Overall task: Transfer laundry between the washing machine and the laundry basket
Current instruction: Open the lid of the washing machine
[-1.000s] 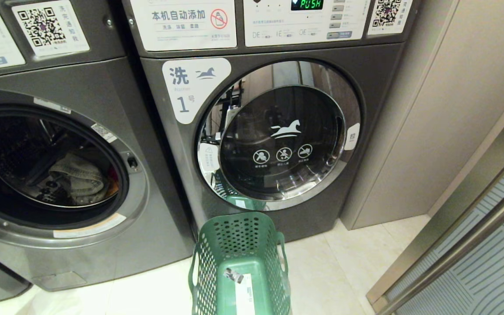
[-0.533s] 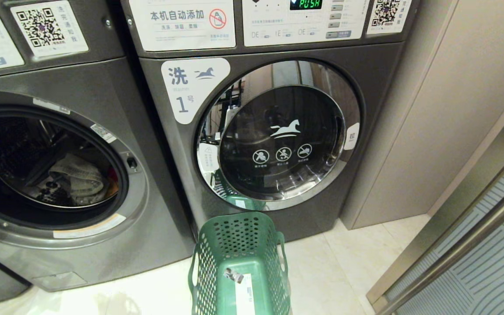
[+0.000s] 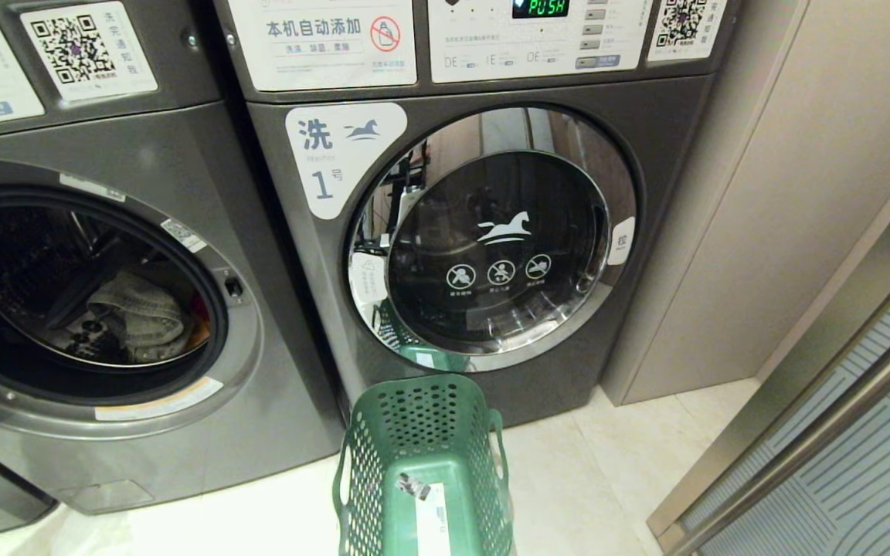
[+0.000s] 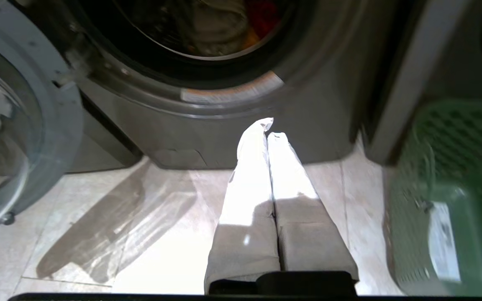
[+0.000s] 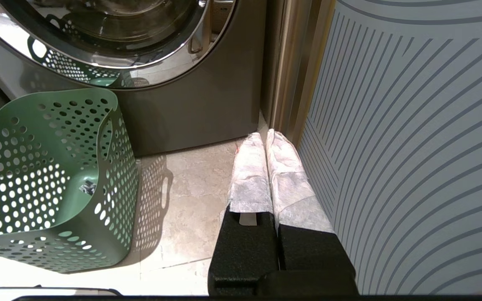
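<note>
The washing machine (image 3: 128, 147) at the left stands with its round opening uncovered. Inside the drum lies the laundry (image 3: 140, 313), a grey-beige garment with a bit of orange and red beside it; the same laundry (image 4: 218, 25) appears in the left wrist view. The green perforated laundry basket (image 3: 422, 421) stands on the floor before the machines and holds only a small grey crumpled item beside a white sticker. My left gripper (image 4: 267, 127) is shut and empty, low over the floor, pointing at the machine's base below the opening. My right gripper (image 5: 265, 136) is shut and empty, parked near the floor right of the basket (image 5: 57, 125).
The washer's open glass door (image 4: 11, 125) hangs beside my left gripper. The grey machine labelled 1 (image 3: 491, 239) stands shut behind the basket. A striped panel (image 5: 412, 146) runs close along my right gripper. Pale floor tiles (image 3: 607, 463) lie between.
A dark and a white bit of my left arm have come into the head view's lower left corner. Laundry, basket and machines have not moved.
</note>
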`<state>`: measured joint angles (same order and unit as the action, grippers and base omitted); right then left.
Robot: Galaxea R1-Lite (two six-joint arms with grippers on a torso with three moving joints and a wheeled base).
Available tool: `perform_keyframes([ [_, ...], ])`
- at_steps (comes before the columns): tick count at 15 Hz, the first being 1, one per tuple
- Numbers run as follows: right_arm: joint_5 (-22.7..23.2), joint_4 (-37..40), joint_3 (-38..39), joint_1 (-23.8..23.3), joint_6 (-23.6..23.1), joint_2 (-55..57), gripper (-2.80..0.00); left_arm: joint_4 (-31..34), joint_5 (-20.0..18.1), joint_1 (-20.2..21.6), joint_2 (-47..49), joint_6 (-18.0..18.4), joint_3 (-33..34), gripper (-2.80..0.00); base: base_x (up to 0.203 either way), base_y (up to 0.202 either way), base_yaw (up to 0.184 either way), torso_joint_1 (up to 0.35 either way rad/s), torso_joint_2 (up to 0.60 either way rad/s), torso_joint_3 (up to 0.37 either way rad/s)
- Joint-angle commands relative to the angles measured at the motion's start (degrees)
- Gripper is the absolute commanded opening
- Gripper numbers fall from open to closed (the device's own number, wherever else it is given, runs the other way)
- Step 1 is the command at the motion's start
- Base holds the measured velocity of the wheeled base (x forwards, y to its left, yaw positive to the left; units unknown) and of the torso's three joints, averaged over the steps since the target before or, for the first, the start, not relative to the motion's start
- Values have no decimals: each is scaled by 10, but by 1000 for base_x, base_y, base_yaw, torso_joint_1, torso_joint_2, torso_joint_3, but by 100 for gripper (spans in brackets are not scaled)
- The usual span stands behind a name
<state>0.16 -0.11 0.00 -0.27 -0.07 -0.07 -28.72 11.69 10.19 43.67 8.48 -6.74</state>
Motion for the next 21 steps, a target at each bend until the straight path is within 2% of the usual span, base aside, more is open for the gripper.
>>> perform_keyframes([
  [1,0,0,0,0,0,1,-280,95,-12,-35,-187,-1,47,-280,0,0,0,0,0,0],
  [5,0,-1,0,0,0,1,-280,229,-55,-84,-383,11,59,-280,0,0,0,0,0,0],
  [6,0,-1,0,0,0,1,-280,243,-66,-90,-419,27,59,-280,0,0,0,0,0,0],
  [8,0,-1,0,0,0,1,-280,257,-76,-100,-437,36,62,-280,0,0,0,0,0,0],
  [10,0,0,0,0,0,1,-280,257,-67,-100,-437,13,61,-280,0,0,0,0,0,0],
  [11,0,-1,0,0,0,1,-280,256,-88,-100,-437,0,64,-280,0,0,0,0,0,0],
  [12,0,0,0,0,0,1,-280,251,-126,-100,-437,-17,77,-280,0,0,0,0,0,0],
  [13,0,0,0,0,0,1,-280,228,-138,-100,-437,-38,90,-280,0,0,0,0,0,0],
  [18,0,-1,0,0,0,1,-280,225,-116,-100,-437,-77,90,-280,0,0,0,0,0,0],
  [21,0,0,0,0,0,1,-280,186,-106,-99,-437,-92,90,-280,0,0,0,0,0,0],
])
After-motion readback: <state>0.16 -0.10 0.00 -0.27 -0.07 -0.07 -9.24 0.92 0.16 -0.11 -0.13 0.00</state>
